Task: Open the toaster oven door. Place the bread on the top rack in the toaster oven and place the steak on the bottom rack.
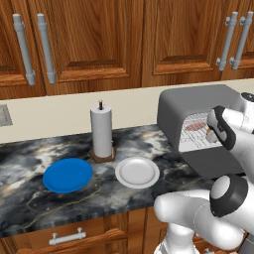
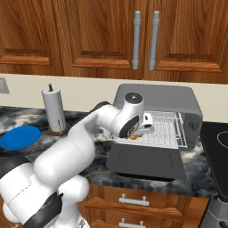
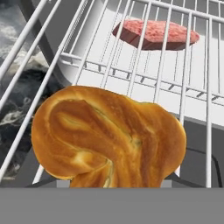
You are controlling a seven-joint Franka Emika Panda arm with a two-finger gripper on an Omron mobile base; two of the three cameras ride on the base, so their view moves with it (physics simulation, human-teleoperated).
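Bread point(image 3: 109, 138) sits closest to our hand camera, a golden-brown twisted lump held in our claw point(image 2: 141, 132), whose jaws are partly closed around it, over the near edge of the top rack point(image 3: 144, 57). Through those silver wires we see the steak point(image 3: 154, 34), a flat pink-red slab lying on the bottom rack point(image 3: 131, 89) farther inside. From our right base camera the toaster oven point(image 2: 156, 100) stands on the marbled bench point(image 1: 30, 188) with the toaster oven door point(image 2: 144, 161) folded down flat in front of it, and our claw is at the mouth of the opening, just above the door's hinge side. On the bench to the left we see a white plate point(image 1: 137, 172), a blue plate point(image 1: 67, 174) beside it, and a paper-towel roll point(image 1: 101, 131) upright behind them, all well apart from the oven.
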